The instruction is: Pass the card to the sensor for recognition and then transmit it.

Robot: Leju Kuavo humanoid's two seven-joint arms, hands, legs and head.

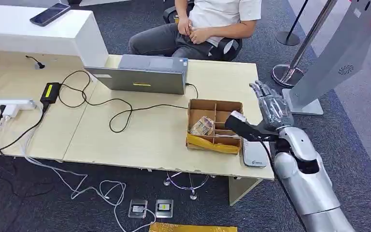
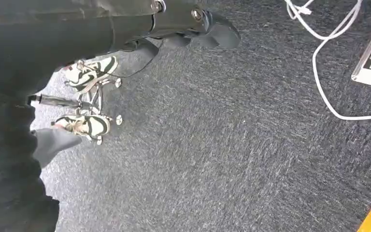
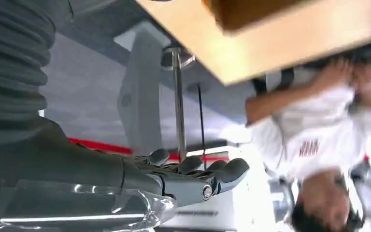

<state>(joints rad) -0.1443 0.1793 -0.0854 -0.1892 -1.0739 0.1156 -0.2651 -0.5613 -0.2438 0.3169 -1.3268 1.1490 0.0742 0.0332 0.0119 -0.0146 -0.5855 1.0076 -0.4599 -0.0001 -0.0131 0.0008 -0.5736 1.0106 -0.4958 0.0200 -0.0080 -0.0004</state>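
Right hand (image 1: 272,107) hovering beside the box (image 1: 215,124), fingers apart, holding nothing.
Raised, it is clear of the box; left fingers: cannot tell.

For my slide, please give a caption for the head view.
Right robot hand raised, empty, beside the cardboard box on the table.

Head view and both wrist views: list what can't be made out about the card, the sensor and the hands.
- Card: I cannot pick one out; the cardboard box compartments are too small in the head view.
- White device at the table edge: partly hidden by the right arm; whether it is the sensor is unclear.
- Right hand: open, nothing in it.
- Left hand: dark, cut off by the picture's edge in the left wrist view.
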